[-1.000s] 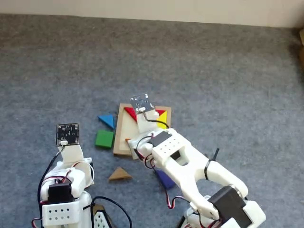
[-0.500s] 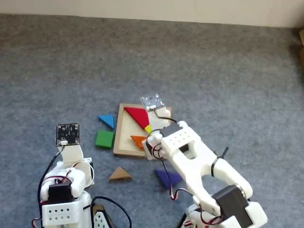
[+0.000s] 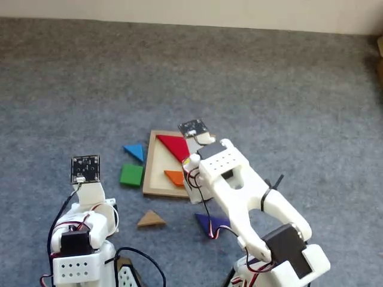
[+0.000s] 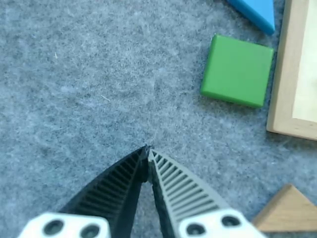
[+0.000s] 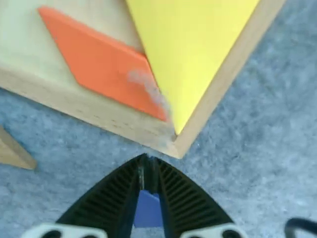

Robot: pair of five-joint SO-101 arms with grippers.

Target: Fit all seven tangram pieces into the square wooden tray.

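Observation:
The square wooden tray (image 3: 154,161) holds a red triangle (image 3: 173,145) and an orange parallelogram (image 3: 175,177). The right wrist view adds a yellow triangle (image 5: 193,44) beside the orange piece (image 5: 99,64). My right gripper (image 5: 146,158) is shut and holds nothing, its tips just off the tray's near corner (image 5: 174,146); a dark blue piece (image 5: 147,208) shows on the carpet behind the fingers. My left gripper (image 4: 147,148) is shut over bare carpet, short of the green square (image 4: 237,70). A blue triangle (image 3: 134,151), the green square (image 3: 131,174), a tan triangle (image 3: 149,219) and the dark blue piece (image 3: 210,224) lie loose.
Grey carpet covers the whole floor, with open room beyond and left of the tray. The right arm (image 3: 224,173) hangs over the tray's right side. The left arm (image 3: 81,227) stands at the near left. The tan triangle (image 4: 287,218) lies close beside my left gripper.
The right arm has pulled back and to the right off the tray, uncovering the red triangle and the orange piece. The left arm has kept still.

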